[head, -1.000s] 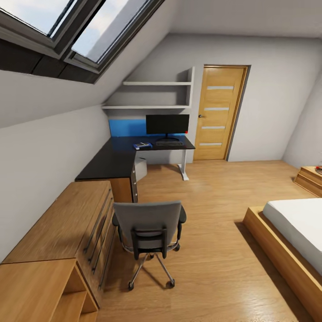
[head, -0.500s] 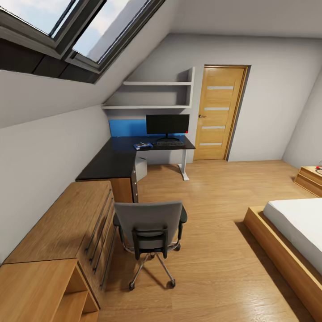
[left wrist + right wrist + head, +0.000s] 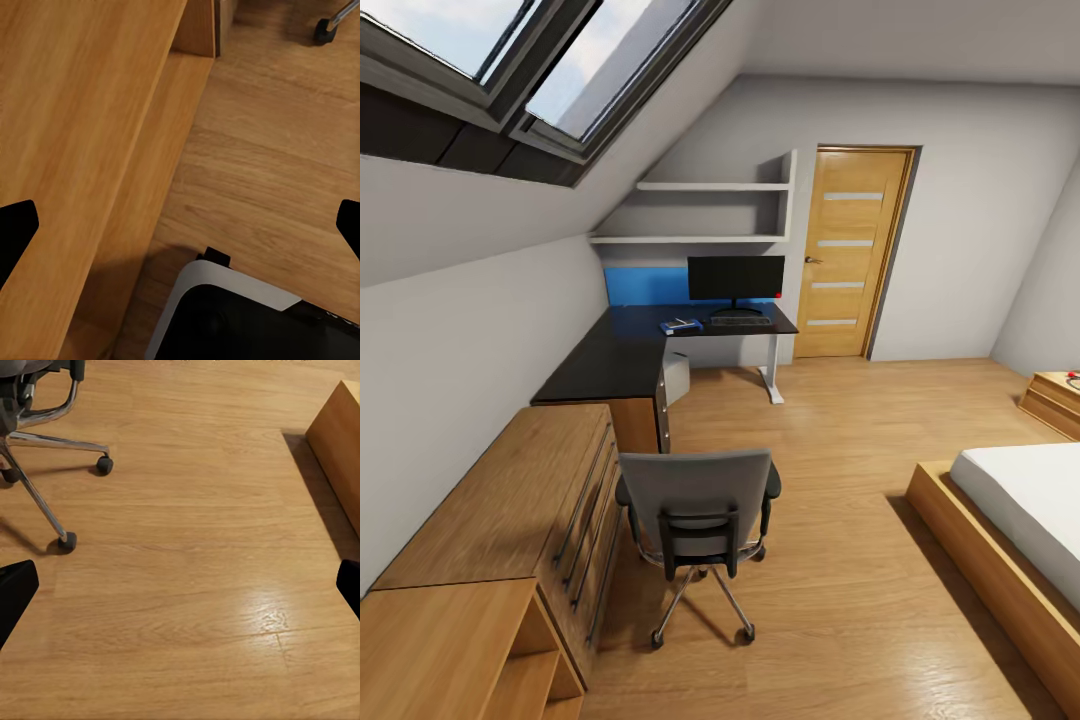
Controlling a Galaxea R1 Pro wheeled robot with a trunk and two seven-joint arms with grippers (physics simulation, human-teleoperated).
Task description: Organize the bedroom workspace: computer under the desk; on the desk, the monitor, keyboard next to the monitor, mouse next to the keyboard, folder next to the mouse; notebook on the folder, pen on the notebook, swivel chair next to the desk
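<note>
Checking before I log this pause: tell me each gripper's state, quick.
Left gripper: open, empty, over the floor by the chest.
Right gripper: open, empty, over bare floor.

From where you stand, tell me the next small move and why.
Probably roll forward to the swivel chair and get a gripper onto its backrest. It stands out on the wooden floor beside the wooden drawer chest, well short of the desk, while the monitor, keyboard and blue folder already sit on the desk top. Both grippers look open and empty.
</note>
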